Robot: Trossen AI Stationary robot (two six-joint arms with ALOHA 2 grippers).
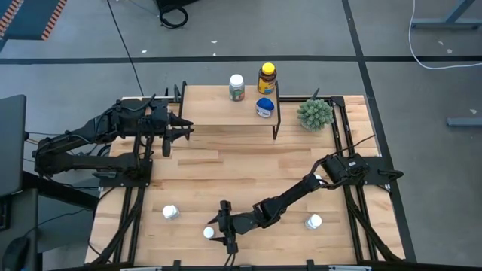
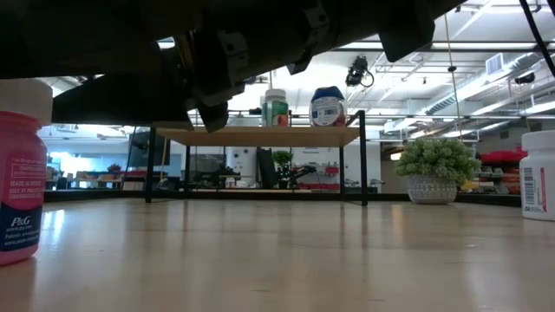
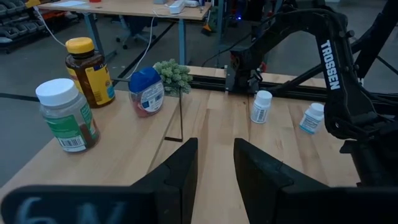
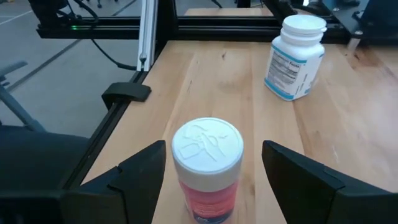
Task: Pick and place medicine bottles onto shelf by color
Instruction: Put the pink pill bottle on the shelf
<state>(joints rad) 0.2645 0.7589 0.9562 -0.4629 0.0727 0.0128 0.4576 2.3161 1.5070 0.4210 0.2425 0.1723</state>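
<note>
The right gripper (image 4: 208, 171) straddles the upright pink-labelled bottle (image 4: 207, 168) near the table's front edge, fingers spread with bare wood either side, while the left gripper (image 3: 214, 165), fingers slightly apart and empty, faces three bottles on the shelf (image 1: 218, 114).

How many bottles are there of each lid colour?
White-capped medicine bottles: 5
Yellow-capped amber medicine bottle: 1
Blue-lidded squat medicine bottle: 1
Total: 7
</note>
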